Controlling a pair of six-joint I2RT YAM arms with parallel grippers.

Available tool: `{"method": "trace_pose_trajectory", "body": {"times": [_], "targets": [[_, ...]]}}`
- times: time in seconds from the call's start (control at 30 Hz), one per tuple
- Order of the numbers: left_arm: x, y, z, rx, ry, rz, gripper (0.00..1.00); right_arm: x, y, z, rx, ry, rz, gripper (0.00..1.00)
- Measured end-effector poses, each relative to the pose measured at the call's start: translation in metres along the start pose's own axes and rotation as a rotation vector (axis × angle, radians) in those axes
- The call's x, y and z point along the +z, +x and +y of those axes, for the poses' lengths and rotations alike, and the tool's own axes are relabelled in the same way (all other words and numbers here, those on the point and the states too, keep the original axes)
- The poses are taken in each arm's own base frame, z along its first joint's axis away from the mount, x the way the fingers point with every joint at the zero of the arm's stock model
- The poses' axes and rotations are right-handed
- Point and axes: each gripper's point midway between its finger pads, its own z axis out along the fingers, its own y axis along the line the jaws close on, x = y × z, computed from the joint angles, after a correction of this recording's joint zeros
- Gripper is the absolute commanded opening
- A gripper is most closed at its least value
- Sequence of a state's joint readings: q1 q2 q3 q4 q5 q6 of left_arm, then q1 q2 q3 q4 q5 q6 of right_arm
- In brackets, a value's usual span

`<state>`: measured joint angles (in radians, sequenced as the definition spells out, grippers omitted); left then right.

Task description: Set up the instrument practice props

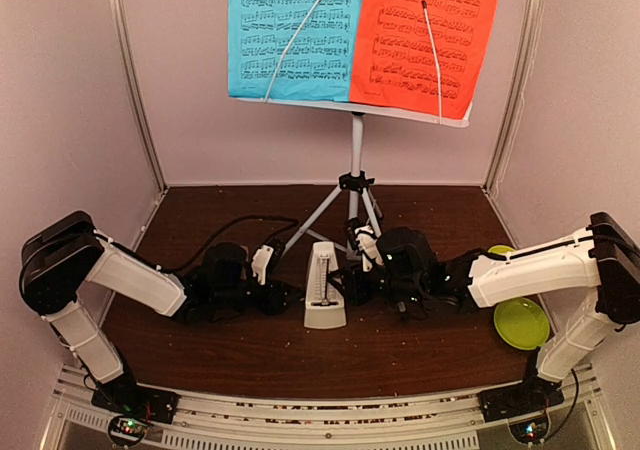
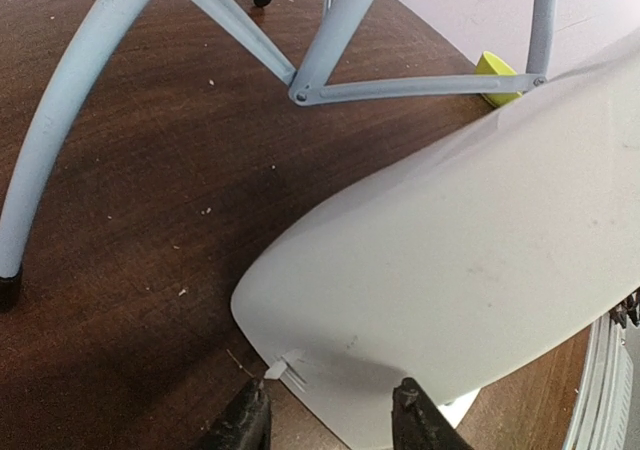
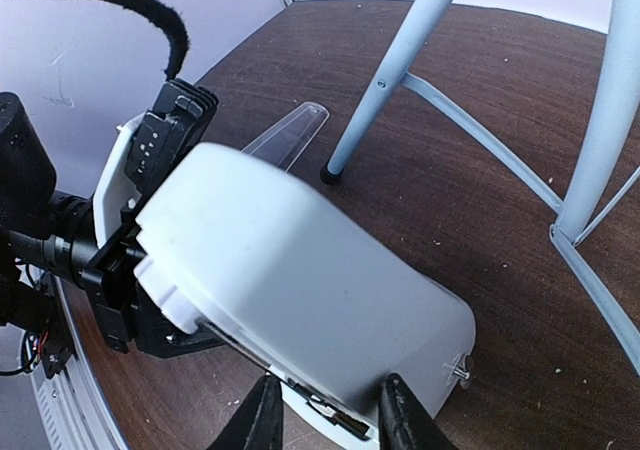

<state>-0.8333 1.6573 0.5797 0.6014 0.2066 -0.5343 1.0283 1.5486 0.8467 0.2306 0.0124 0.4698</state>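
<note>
The white tripod music stand [image 1: 356, 150] holds the blue printed sheet [image 1: 290, 30] and red-orange printed sheet [image 1: 430, 30]. The step in hand is likely seating the small white pyramid metronome [image 1: 321, 288] on the dark wooden tabletop [image 1: 420, 345] by the stand's legs. The left fingers [image 2: 245, 425] and right fingers [image 3: 262, 420] straddle it, apart; clamped or not, I cannot tell. Next calls for a steady release. The yellow-green plate [image 1: 520, 322] looks bare; the yellow-green bowl [image 1: 500, 251] is mostly hidden.

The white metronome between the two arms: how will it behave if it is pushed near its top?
The metronome is tall and tapers to a narrow top, so a high push probably tips it rather than slides it. Its shell looks smooth hard plastic, so it may slip in a weak grasp and is likely light.
</note>
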Motion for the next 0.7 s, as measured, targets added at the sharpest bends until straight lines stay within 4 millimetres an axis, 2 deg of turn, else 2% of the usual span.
{"method": "trace_pose_trajectory", "body": {"times": [0.13, 0.23, 0.37, 0.5, 0.7], "targets": [[0.0000, 0.0000, 0.0001, 0.000, 0.000, 0.000, 0.44, -0.0003, 0.0019, -0.0008, 0.002, 0.002, 0.005, 0.43], [0.0000, 0.0000, 0.0001, 0.000, 0.000, 0.000, 0.44, -0.0014, 0.0023, -0.0010, -0.003, 0.000, 0.005, 0.48], [0.0000, 0.0001, 0.0001, 0.001, 0.000, 0.000, 0.44, -0.0022, 0.0017, 0.0004, -0.006, -0.007, 0.005, 0.64], [0.0000, 0.0002, 0.0002, 0.001, -0.001, 0.001, 0.44, -0.0026, 0.0007, 0.0016, -0.011, -0.012, 0.004, 0.63], [0.0000, 0.0002, 0.0002, 0.001, -0.001, 0.001, 0.44, -0.0027, -0.0052, 0.0026, -0.011, -0.007, -0.009, 0.53]]}}
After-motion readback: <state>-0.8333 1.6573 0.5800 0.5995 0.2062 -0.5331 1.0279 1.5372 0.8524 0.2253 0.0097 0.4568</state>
